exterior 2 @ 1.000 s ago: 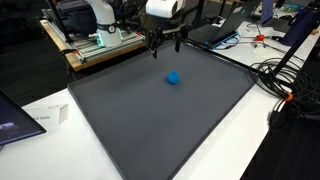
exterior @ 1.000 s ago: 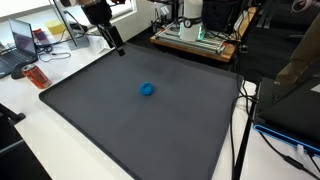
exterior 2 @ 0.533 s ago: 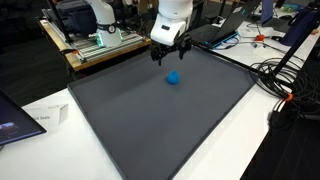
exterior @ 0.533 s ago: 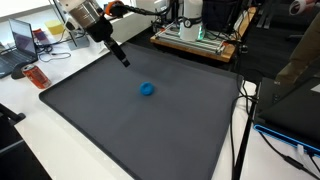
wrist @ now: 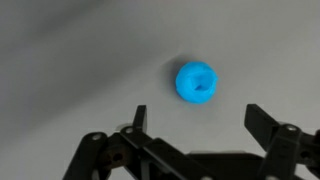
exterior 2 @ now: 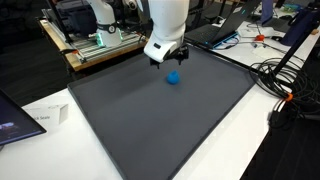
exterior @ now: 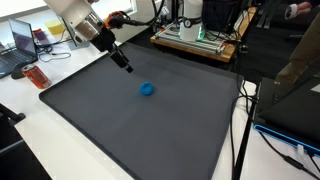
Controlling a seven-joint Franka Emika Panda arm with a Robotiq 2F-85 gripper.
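Observation:
A small round blue object (exterior: 147, 89) lies on the dark grey mat (exterior: 120, 130); it shows in both exterior views (exterior 2: 173, 77) and in the wrist view (wrist: 196, 83). My gripper (exterior: 124, 64) hangs above the mat, up and to the left of the blue object in an exterior view, and just above it from the opposite side (exterior 2: 164, 58). In the wrist view the gripper (wrist: 197, 117) is open and empty, with the blue object a little beyond the gap between the fingertips (wrist: 139, 115).
The mat (exterior 2: 160, 120) covers most of a white table. Laptops and an orange object (exterior: 35, 76) lie past the mat's edge. A frame with equipment (exterior: 195, 35) stands behind. Cables (exterior 2: 285, 85) run along one side.
The arm has come down and moved over the mat toward the blue object. The blue object has not moved.

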